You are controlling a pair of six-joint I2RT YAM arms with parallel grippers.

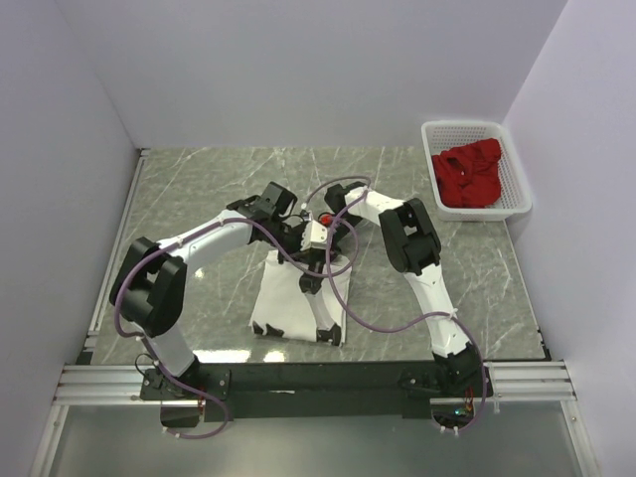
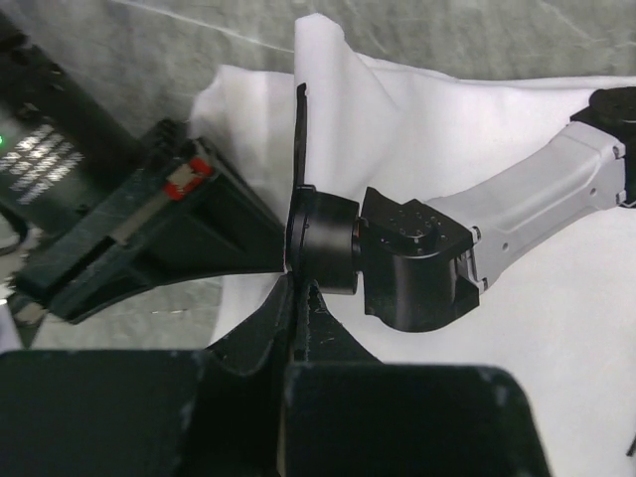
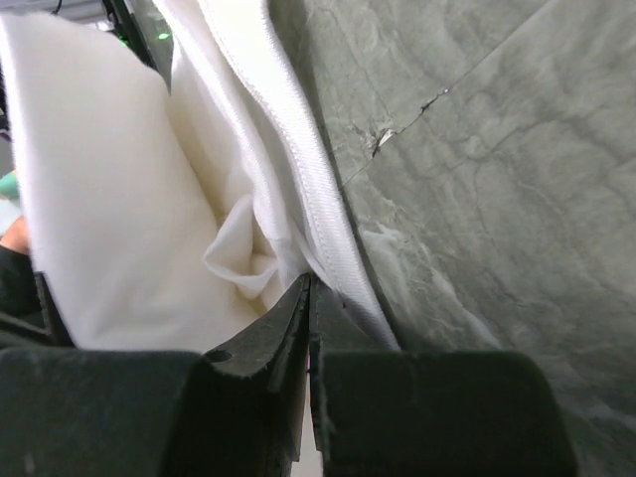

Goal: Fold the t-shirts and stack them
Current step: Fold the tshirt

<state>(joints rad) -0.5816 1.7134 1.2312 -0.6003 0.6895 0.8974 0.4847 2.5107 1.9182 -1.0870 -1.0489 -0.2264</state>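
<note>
Near the middle of the green marbled table (image 1: 199,189) we see the white t-shirt (image 1: 288,303). Its near part lies flat as a rough rectangle in front of the arm bases, while its far edge is held up off the surface where both arms meet above it. Our left gripper (image 2: 298,298), seen through its own wrist camera, has its two black fingers pressed almost together with only a thin sliver of white between them, so we read it as pinched on the cloth. A peak of the shirt stands up just beyond the tips, and the black joint (image 2: 407,263) of a robot arm printed on the shirt shows very close in front of them. Our right gripper (image 3: 310,293) is likewise narrowed to a slit, and the shirt's stitched hem (image 3: 308,179) runs down into its tips, with folds of white bunched to the left and bare marble to the right. From above, the two wrists crowd together and we cannot tell the fingertips apart. Well apart from all this, at the far right corner against the wall, the red t-shirt (image 1: 467,177) lies crumpled inside the white slotted basket (image 1: 475,126), with neither arm near it.
</note>
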